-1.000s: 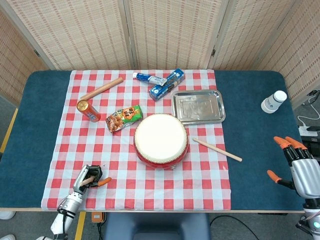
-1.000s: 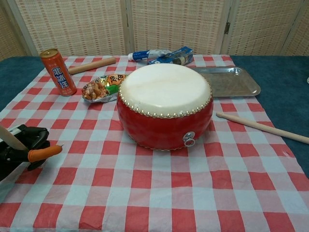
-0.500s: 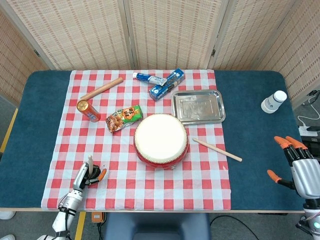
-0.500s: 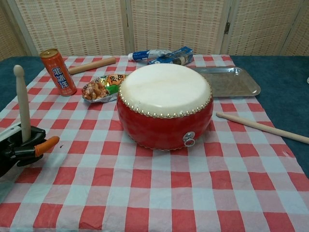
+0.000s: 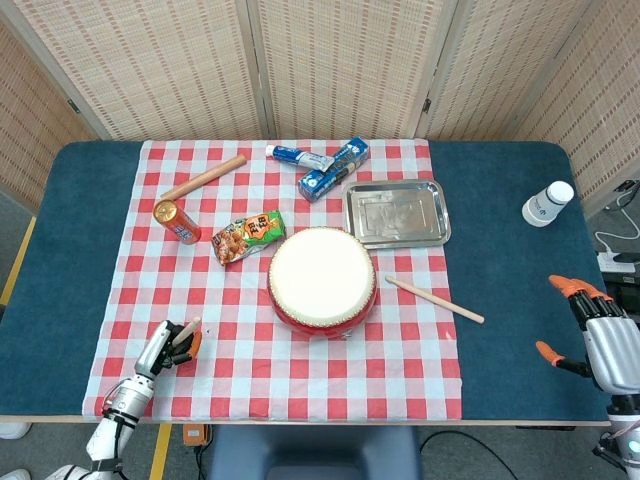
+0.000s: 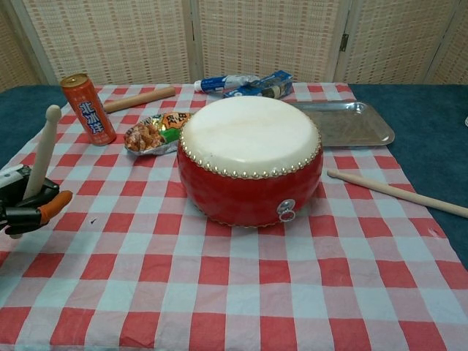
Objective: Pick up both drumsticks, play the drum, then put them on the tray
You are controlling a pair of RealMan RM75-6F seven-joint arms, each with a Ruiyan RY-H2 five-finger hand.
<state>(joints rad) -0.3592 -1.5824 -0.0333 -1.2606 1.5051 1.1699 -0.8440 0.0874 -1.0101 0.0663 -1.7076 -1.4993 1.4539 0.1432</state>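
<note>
We hold one drumstick (image 6: pixel 41 151) gripped in our left robot hand (image 6: pixel 25 205), its rounded tip up and tilted slightly toward the drum (image 5: pixel 322 280). The second drumstick (image 5: pixel 434 299) lies flat on the worktop (image 5: pixel 510 260) just right of the drum, its long axis running from upper left to lower right. Our right robot hand (image 5: pixel 600 335), unclenched and carrying nothing, sits well right of it and is the nearer one; the stick's lower-right end points toward it.
</note>
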